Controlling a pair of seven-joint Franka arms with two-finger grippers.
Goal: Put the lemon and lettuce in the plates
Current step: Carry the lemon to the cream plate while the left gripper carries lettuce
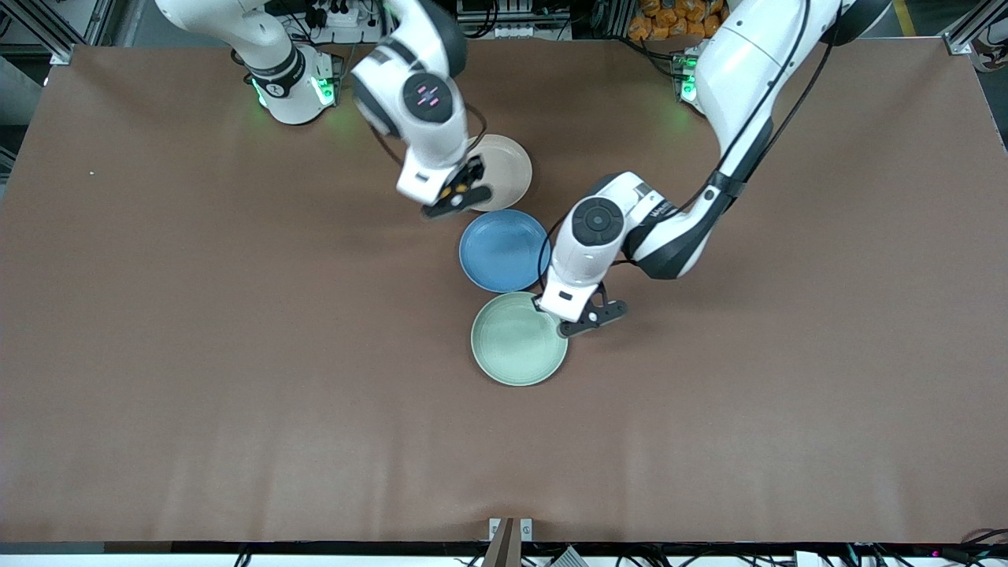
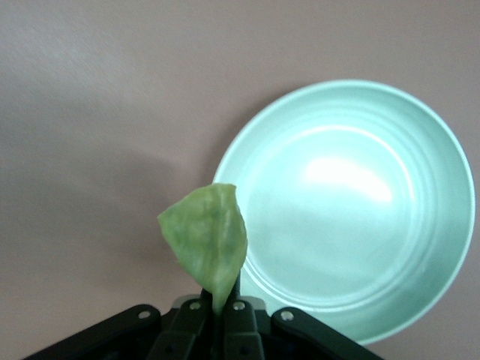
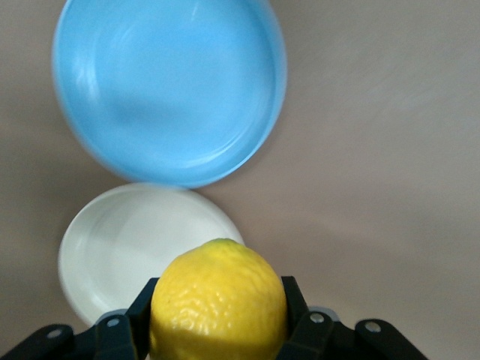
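Observation:
My right gripper is shut on the yellow lemon and holds it in the air over the rim of the beige-pink plate, which also shows in the right wrist view. My left gripper is shut on the pale green lettuce leaf, pinched at its lower tip. It holds the leaf over the edge of the mint green plate, at the side toward the left arm's end. That plate has nothing in it.
A bright blue plate lies between the two task plates, touching or nearly touching both, and also shows in the right wrist view. It has nothing in it. The brown table spreads wide around the three plates.

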